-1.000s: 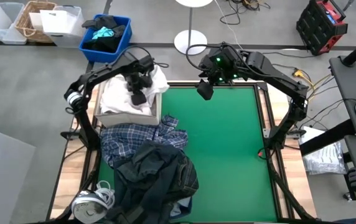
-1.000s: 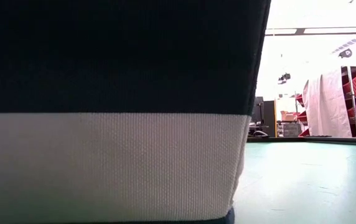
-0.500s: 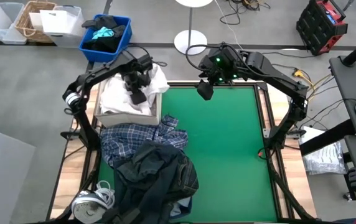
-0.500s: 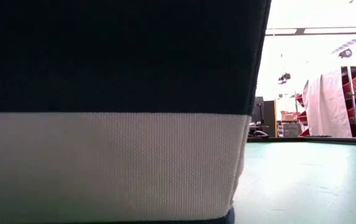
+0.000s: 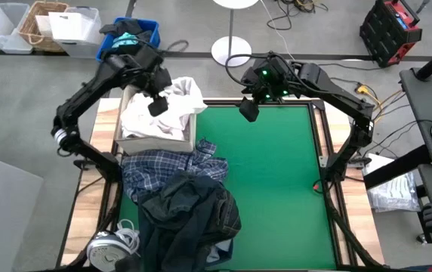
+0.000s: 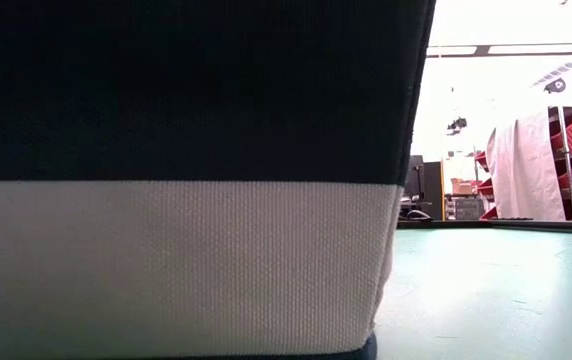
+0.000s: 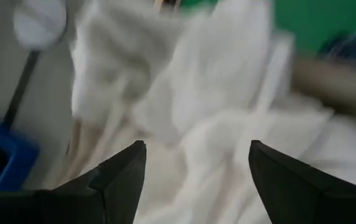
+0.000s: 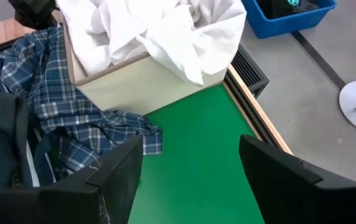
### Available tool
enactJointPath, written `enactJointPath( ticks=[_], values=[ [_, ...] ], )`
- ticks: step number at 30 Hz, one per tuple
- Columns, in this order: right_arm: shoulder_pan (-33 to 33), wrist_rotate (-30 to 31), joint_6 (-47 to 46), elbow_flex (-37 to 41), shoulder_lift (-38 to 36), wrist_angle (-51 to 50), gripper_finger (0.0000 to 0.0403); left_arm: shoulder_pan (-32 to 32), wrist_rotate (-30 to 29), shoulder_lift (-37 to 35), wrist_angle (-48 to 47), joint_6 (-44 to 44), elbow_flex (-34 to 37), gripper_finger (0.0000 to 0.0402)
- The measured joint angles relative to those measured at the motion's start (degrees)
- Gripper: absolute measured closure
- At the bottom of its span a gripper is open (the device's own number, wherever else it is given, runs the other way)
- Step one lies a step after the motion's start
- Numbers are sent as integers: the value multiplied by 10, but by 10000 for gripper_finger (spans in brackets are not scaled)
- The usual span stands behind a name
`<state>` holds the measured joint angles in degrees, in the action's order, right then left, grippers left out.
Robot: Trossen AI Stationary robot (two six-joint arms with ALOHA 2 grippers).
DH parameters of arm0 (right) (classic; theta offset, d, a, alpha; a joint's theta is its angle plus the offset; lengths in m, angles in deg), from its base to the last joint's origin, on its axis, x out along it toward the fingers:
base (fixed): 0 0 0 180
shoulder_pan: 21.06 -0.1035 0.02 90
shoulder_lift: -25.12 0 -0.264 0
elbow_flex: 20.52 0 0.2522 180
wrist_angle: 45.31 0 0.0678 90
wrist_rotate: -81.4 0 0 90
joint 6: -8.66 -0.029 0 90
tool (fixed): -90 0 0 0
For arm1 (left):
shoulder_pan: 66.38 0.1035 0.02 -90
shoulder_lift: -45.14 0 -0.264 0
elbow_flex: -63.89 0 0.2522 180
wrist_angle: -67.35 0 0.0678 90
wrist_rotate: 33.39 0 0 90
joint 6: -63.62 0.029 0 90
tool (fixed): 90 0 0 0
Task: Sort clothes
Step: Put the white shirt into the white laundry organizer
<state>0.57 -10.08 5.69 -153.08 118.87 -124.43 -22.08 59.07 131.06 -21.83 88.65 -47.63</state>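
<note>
White shirts [image 5: 177,100] are heaped in a beige box [image 5: 155,140] at the table's far left; one drapes over the box's right rim [image 8: 193,59]. A blue-white plaid shirt [image 5: 155,168] lies spread on the green table in front of the box. A dark navy piece [image 5: 189,215] is piled on the plaid shirt's near part. My left gripper [image 5: 158,106] hovers open above the white shirts [image 7: 215,93], nothing between its fingers. My right gripper [image 5: 248,110] hangs open over the table's far edge, clear of all cloth [image 8: 190,140].
A blue bin [image 5: 129,45] with dark cloth stands on the floor behind the box. A white round object [image 5: 109,246] sits at the near left corner. The green table's right half [image 5: 284,181] is bare. Dark and cream woven fabric [image 6: 176,180] blocks most of the low view.
My left gripper has gone up and a little toward the far left, staying over the box, and the arm's elbow has swung out past the table's left edge. More of the white shirts shows beneath it. My right arm has kept still.
</note>
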Motion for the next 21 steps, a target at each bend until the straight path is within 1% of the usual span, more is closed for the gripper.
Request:
enactJointPath(
  ticks=[3, 6, 10, 16, 21],
  values=[
    [0, 0, 2, 0, 0, 1, 147, -2, 67, -10, 52, -7, 3, 139],
    [0, 0, 8, 0, 0, 1, 152, -20, 80, -6, 88, -14, 12, 142],
    [0, 0, 8, 0, 0, 1, 152, -39, 76, 21, 87, 4, 20, 143],
    [0, 0, 5, 0, 0, 1, 140, -50, 30, 68, 84, 29, 21, 143],
    [0, 0, -1, 0, 0, -4, 136, -48, 30, 99, 85, 39, 21, 143]
  ],
)
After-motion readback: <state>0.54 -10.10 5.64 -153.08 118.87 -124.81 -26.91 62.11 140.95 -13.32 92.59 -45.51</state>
